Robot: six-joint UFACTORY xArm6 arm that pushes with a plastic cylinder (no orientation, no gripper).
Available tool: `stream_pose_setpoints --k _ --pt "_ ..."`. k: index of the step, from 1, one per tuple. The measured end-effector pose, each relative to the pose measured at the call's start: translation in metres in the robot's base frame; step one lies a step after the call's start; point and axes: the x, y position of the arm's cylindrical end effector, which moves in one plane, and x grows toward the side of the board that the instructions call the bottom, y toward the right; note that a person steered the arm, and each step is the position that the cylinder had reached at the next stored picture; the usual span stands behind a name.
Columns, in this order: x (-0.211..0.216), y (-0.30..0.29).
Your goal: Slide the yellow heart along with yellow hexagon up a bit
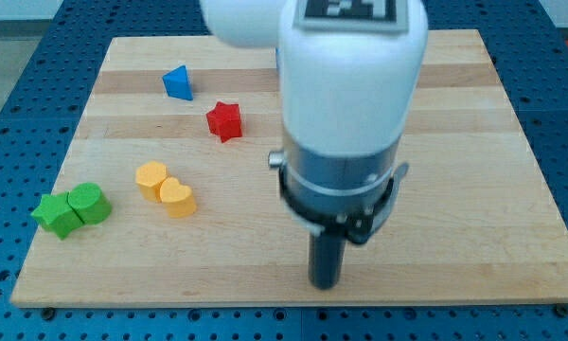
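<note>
The yellow heart (pixel 178 198) lies on the wooden board (pixel 473 170) at the view's left of centre. The yellow hexagon (pixel 151 178) touches it on its upper left side. My tip (pixel 325 283) is near the board's bottom edge, well to the right of both yellow blocks and a little below them. It touches no block. The arm's large white body hides the board's middle and top centre.
A red star (pixel 224 120) and a blue triangle (pixel 178 82) lie above the yellow blocks. A green star (pixel 57 215) and a green block (pixel 90 203) sit together near the board's left edge.
</note>
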Motion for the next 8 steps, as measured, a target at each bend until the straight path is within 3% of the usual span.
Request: stream_pose_setpoints --k 2,3,4,5,6,8 --pt "0.004 -0.038" --pt "0.002 -0.088" --pt "-0.028 -0.123" --pt "-0.070 -0.111" --pt "-0.074 -0.114" --pt "-0.128 -0.165"
